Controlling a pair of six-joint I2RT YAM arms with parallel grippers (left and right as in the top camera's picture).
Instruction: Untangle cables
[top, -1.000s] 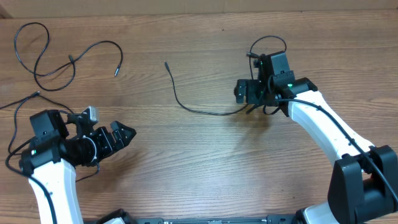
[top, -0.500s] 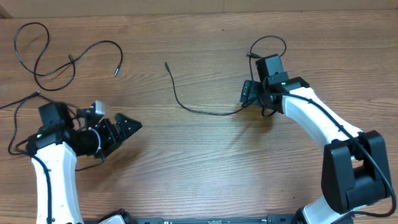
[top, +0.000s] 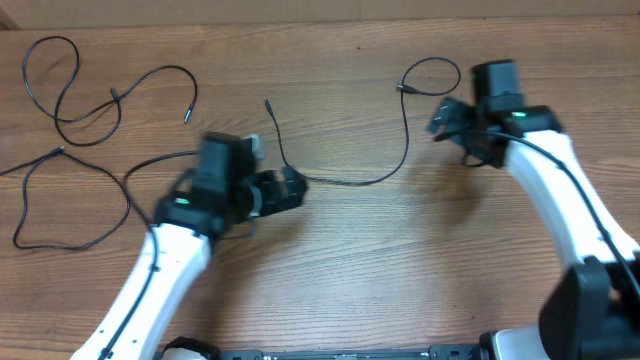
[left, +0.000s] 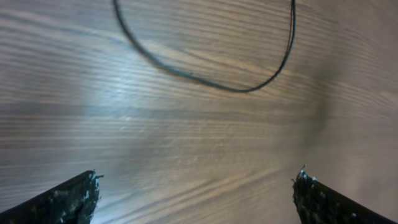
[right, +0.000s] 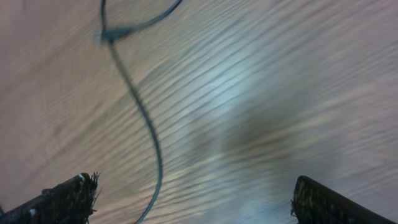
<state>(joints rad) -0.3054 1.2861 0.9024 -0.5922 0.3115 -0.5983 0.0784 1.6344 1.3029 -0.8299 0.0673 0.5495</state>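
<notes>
Cables (top: 350, 183) loose; L gripper (top: 296, 188) over middle one, R gripper (top: 446, 116) beside its loop; both wide open, empty.

You have a brown wooden tabletop with long, streaky grain (top: 340, 270) filling nearly the whole overhead view. Along its far edge runs a narrow, paler tan strip (top: 300, 8) across the full width; you cannot tell what it is made of. A small dark speck (top: 358, 47) sits on the wood near that far edge, a little right of the middle. In both wrist views the same wood fills the frame, somewhat blurred. A pale sheen of reflected light lies across the grain, with a soft, dim patch beside it.
</notes>
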